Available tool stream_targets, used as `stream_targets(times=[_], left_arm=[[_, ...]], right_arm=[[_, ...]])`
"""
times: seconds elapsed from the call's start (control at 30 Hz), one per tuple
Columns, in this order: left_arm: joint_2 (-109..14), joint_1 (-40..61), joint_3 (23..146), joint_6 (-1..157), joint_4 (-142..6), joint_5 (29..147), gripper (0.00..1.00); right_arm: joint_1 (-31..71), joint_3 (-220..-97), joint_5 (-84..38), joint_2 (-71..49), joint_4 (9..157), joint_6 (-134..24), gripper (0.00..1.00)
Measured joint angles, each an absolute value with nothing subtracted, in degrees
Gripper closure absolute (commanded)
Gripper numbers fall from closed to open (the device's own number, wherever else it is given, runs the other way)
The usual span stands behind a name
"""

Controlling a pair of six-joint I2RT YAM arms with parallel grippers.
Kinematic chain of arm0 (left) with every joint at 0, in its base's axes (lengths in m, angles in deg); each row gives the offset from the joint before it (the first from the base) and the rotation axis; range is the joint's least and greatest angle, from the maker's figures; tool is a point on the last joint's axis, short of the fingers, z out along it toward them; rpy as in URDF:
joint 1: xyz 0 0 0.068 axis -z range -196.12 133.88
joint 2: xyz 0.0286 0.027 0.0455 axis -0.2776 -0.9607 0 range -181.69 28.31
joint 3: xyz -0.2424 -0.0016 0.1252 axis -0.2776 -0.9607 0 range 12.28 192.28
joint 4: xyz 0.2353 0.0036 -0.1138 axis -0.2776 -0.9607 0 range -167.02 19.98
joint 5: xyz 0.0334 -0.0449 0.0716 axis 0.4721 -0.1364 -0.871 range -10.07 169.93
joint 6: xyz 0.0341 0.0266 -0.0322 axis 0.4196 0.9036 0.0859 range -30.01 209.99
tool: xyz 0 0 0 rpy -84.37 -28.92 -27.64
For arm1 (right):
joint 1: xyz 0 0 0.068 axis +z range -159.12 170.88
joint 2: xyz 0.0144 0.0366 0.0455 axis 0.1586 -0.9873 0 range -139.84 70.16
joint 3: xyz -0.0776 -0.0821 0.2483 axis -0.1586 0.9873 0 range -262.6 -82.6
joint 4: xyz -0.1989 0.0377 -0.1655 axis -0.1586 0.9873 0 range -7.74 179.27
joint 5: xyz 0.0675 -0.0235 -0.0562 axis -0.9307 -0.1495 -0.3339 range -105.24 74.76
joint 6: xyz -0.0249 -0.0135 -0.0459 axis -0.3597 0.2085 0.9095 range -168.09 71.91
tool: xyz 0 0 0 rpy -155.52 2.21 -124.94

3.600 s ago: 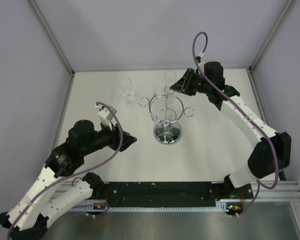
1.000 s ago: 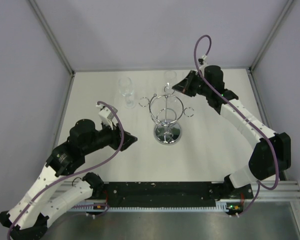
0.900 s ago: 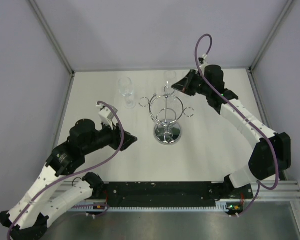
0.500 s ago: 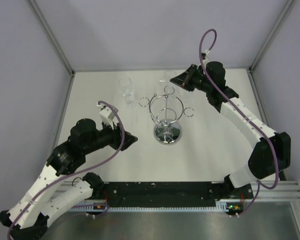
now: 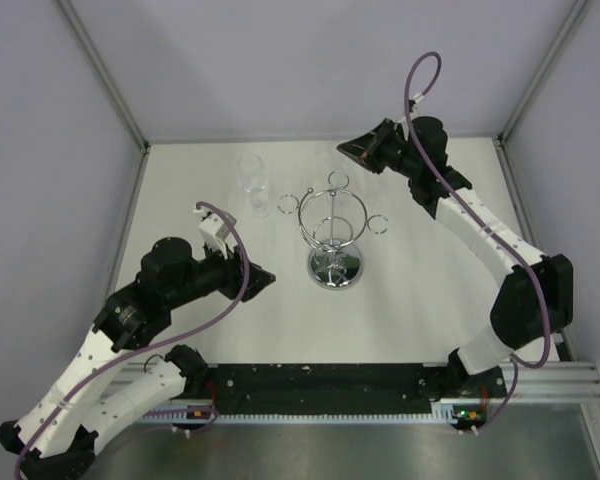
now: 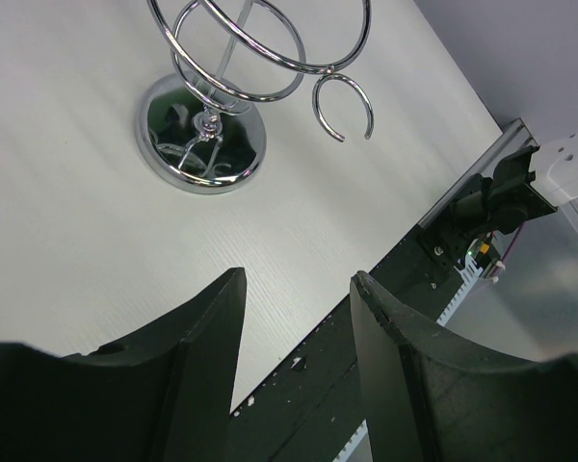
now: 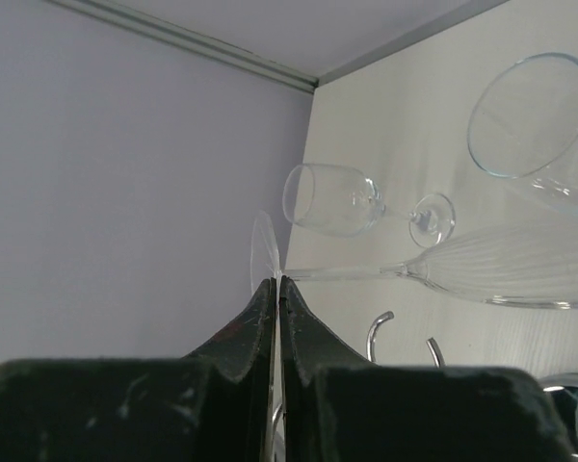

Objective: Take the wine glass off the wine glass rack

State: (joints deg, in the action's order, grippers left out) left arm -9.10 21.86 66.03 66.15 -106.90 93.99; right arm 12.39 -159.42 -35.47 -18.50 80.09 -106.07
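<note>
The chrome wine glass rack (image 5: pixel 333 232) stands mid-table on its round mirrored base (image 6: pixel 201 135). Behind it, my right gripper (image 5: pixel 346 151) is shut on the thin foot of a clear wine glass (image 7: pixel 482 269). The foot (image 7: pixel 264 252) sticks out past the fingertips. Its stem and ribbed bowl stretch away to the right in the right wrist view, above the open ends of a rack ring (image 7: pixel 380 327). My left gripper (image 5: pixel 261 280) hangs open and empty over the table, left of the rack, with both fingers (image 6: pixel 212 318) well apart.
A second clear wine glass (image 5: pixel 253 186) stands on the table left of the rack, also seen at the back corner (image 7: pixel 347 200). Another clear glass rim (image 7: pixel 530 115) shows at the upper right of the right wrist view. Grey walls close in the back and both sides.
My right gripper has lifted and drawn back toward the rear wall, carrying the glass by its foot away from the rack's back ring. The left arm has not moved.
</note>
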Motion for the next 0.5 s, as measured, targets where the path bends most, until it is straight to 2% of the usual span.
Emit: stream_targets(times=[0.5], left_arm=[[-8.9, 21.9, 66.0, 66.1, -106.9, 94.0, 0.47]], right_arm=[[12.4, -165.6, -39.4, -24.4, 73.6, -116.2, 1.00]])
